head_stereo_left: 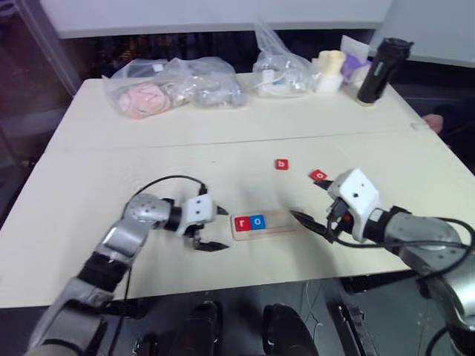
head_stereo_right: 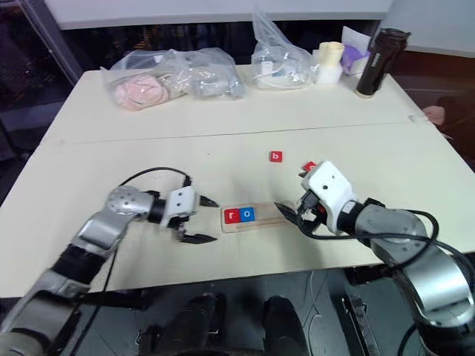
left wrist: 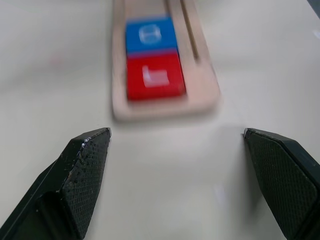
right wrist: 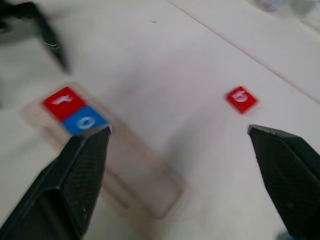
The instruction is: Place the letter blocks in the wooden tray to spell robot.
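On the left, the left gripper [head_stereo_left: 213, 228] stands wide apart and empty just left of the wooden tray [head_stereo_left: 285, 221], its tips pointing toward the tray's left end. The tray lies near the front edge of the table [head_stereo_left: 111, 141]; its left part holds the red r block [head_stereo_left: 242, 222] and, touching it on the right, the blue o block [head_stereo_left: 257, 221], while the rest of the groove is bare. So 2 of 5 letters sit in place, and the step in hand looks like fetching the b. The right gripper [head_stereo_left: 312, 225] hovers at the tray's right end, also wide and holding nothing. The red b block [head_stereo_left: 281, 164] lies farther back, well apart from the tray, and another red block [head_stereo_left: 319, 175] sits right of it, partly hidden by the right wrist; its letter may be an o. Next, the right gripper must reach back over to the b, with nothing between. Plastic bags [head_stereo_left: 174, 89], cups and a dark bottle [head_stereo_left: 381, 70] line the far edge, well clear.
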{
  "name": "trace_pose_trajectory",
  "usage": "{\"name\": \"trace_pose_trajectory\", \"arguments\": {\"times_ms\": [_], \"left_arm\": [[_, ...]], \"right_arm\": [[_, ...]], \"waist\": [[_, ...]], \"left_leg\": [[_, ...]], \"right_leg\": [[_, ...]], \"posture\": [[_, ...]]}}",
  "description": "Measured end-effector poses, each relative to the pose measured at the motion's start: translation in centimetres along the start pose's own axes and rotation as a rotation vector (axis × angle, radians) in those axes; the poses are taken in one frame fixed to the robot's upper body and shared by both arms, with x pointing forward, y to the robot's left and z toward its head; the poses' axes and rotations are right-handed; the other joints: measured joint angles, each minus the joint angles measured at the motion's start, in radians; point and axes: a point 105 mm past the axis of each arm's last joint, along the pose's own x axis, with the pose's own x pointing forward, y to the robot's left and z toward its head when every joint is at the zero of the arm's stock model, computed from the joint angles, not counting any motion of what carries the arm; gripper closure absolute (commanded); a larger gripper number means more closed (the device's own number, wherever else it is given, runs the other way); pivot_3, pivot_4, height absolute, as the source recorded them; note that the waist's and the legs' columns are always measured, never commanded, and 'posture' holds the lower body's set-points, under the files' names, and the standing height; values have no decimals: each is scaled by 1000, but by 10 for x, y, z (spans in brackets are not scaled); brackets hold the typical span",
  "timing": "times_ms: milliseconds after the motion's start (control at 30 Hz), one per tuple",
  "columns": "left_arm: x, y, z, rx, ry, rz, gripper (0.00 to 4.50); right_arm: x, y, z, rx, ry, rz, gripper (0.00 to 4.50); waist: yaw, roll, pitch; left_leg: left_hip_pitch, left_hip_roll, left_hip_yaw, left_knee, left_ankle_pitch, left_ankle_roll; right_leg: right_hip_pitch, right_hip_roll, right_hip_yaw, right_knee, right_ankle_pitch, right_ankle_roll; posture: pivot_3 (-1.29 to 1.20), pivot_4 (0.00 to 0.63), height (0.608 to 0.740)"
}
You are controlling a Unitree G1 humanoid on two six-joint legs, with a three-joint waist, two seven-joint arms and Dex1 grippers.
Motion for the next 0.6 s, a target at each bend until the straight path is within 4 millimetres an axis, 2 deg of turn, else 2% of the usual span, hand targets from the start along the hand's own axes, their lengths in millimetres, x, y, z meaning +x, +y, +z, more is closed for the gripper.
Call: {"name": "trace_pose_trajectory", "arguments": {"times_ms": [167, 233, 400, 600], "left_arm": [[-22, 1, -2, -127, -55, 44, 7], [-30, 4, 5, -150, -103, 71, 7], [-51, 12, 40, -144, -248, 148, 7], [-56, 9, 56, -166, -310, 184, 7]], "right_arm": [[38, -33, 3, 71, 8, -180, 0], [53, -40, 4, 126, 21, -224, 0], [92, -42, 7, 264, 69, -281, 0], [118, -43, -6, 377, 170, -358, 0]], "waist": [[4, 1, 1], [7, 0, 1], [11, 0, 1], [8, 0, 1]], "left_leg": [[-3, 1, 0, -2, 2, -2], [-5, 1, 0, -2, 3, -4], [-9, -3, 1, -2, 4, -7], [-8, -3, 1, -3, 5, -8]], "right_leg": [[-6, 1, 0, 3, 0, -3], [-9, 1, 0, 3, 1, -2], [-11, 0, 0, 3, 3, 1], [-13, 2, 1, 6, 4, 1]], "posture": [[0, 150, 725], [0, 150, 725], [0, 150, 725], [0, 150, 725]]}}
